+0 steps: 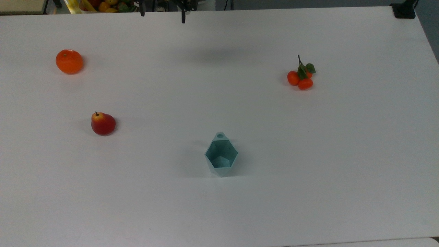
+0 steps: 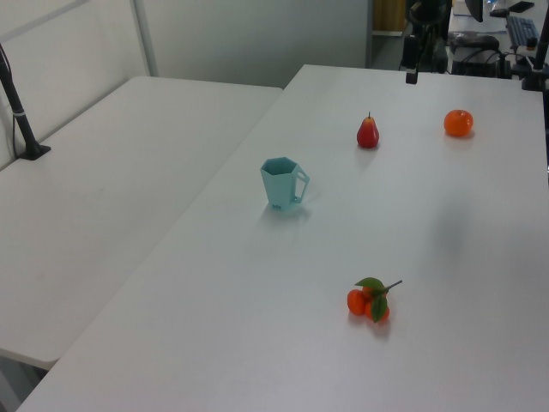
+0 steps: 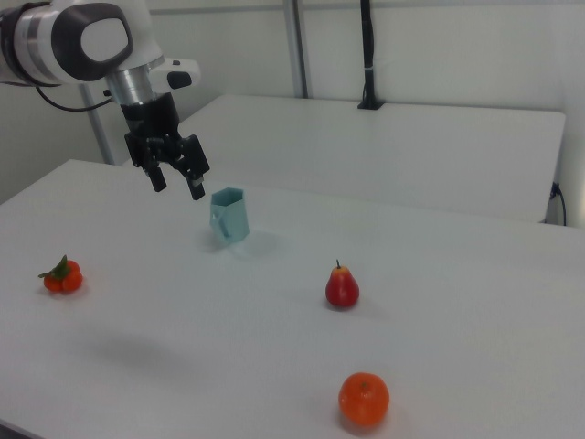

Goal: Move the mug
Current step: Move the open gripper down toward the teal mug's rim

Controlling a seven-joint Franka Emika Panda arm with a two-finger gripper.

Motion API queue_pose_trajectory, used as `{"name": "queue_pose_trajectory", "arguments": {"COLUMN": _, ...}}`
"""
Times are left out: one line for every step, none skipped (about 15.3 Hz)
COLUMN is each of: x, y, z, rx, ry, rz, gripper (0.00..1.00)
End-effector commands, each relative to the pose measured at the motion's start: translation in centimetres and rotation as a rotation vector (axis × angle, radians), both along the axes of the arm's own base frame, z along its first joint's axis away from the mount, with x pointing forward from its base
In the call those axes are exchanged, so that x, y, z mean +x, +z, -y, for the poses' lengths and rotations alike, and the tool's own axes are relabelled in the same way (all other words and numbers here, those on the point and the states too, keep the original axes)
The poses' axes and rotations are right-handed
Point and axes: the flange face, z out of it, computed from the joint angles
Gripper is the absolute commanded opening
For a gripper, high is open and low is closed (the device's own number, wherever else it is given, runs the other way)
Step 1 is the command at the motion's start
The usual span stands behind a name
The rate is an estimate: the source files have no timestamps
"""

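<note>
The mug [image 1: 221, 156] is standing upright near the bench's [image 1: 343, 188] middle, toward the top view's bottom edge, looking light, rigid and smooth-walled, so gripping across its rim or handle tab seems safest. The gripper [image 3: 175, 179] is hanging open and empty above the bench. Sharing the bench are one orange [image 1: 69, 61], one pear [image 1: 103, 124] and one tangerine cluster [image 1: 301, 77].

White tables [image 2: 111, 172]; pale walls [image 3: 439, 46]

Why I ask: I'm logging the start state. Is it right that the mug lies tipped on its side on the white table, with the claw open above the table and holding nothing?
Not quite. The mug stands upright, opening up, as the left view shows. The rest holds: the claw is open, empty, above the white table.
</note>
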Motion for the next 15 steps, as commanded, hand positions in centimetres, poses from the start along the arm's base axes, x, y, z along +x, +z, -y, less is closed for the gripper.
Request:
{"name": "queue_pose_trajectory", "arguments": {"x": -0.4, "y": -0.4, "z": 0.0, "rx": 0.022, "ry": 0.018, "rz": -0.001, "gripper": 1.0}}
{"name": "queue_pose_trajectory", "arguments": {"x": -0.3, "y": -0.4, "z": -0.1, "rx": 0.022, "ry": 0.02, "rz": 0.007, "gripper": 1.0}}
{"name": "queue_pose_trajectory", "arguments": {"x": -0.1, "y": -0.7, "z": -0.1, "rx": 0.022, "ry": 0.02, "rz": 0.001, "gripper": 1.0}}
{"name": "queue_pose_trajectory", "arguments": {"x": -0.1, "y": -0.8, "z": -0.1, "rx": 0.022, "ry": 0.02, "rz": -0.001, "gripper": 1.0}}
{"name": "queue_pose_trajectory", "arguments": {"x": 0.0, "y": -0.9, "z": -0.1, "rx": 0.022, "ry": 0.022, "rz": -0.002, "gripper": 1.0}}
{"name": "queue_pose_trajectory", "arguments": {"x": 0.0, "y": -1.0, "z": 0.0, "rx": 0.022, "ry": 0.022, "rz": -0.001, "gripper": 1.0}}
{"name": "queue_pose_trajectory", "arguments": {"x": 0.2, "y": -1.0, "z": -0.1, "rx": 0.024, "ry": 0.028, "rz": 0.006, "gripper": 1.0}}
{"name": "queue_pose_trajectory", "arguments": {"x": 0.4, "y": -1.0, "z": -0.1, "rx": 0.027, "ry": 0.042, "rz": 0.022, "gripper": 1.0}}
{"name": "queue_pose_trajectory", "arguments": {"x": 1.1, "y": -1.5, "z": -0.3, "rx": 0.043, "ry": 0.054, "rz": 0.039, "gripper": 1.0}}
{"name": "queue_pose_trajectory", "arguments": {"x": 1.8, "y": -1.9, "z": -0.7, "rx": 0.055, "ry": 0.067, "rz": 0.062, "gripper": 1.0}}
{"name": "queue_pose_trajectory", "arguments": {"x": 2.6, "y": -2.1, "z": -1.1, "rx": 0.062, "ry": 0.075, "rz": 0.092, "gripper": 1.0}}
{"name": "queue_pose_trajectory", "arguments": {"x": 3.3, "y": -2.3, "z": -1.6, "rx": 0.064, "ry": 0.085, "rz": 0.114, "gripper": 1.0}}
{"name": "queue_pose_trajectory", "arguments": {"x": 3.9, "y": -2.6, "z": -2.1, "rx": 0.068, "ry": 0.088, "rz": 0.121, "gripper": 1.0}}
{"name": "queue_pose_trajectory", "arguments": {"x": 4.4, "y": -2.7, "z": -2.5, "rx": 0.069, "ry": 0.093, "rz": 0.128, "gripper": 1.0}}
{"name": "queue_pose_trajectory", "arguments": {"x": 4.9, "y": -3.4, "z": -3.7, "rx": 0.071, "ry": 0.119, "rz": 0.119, "gripper": 1.0}}
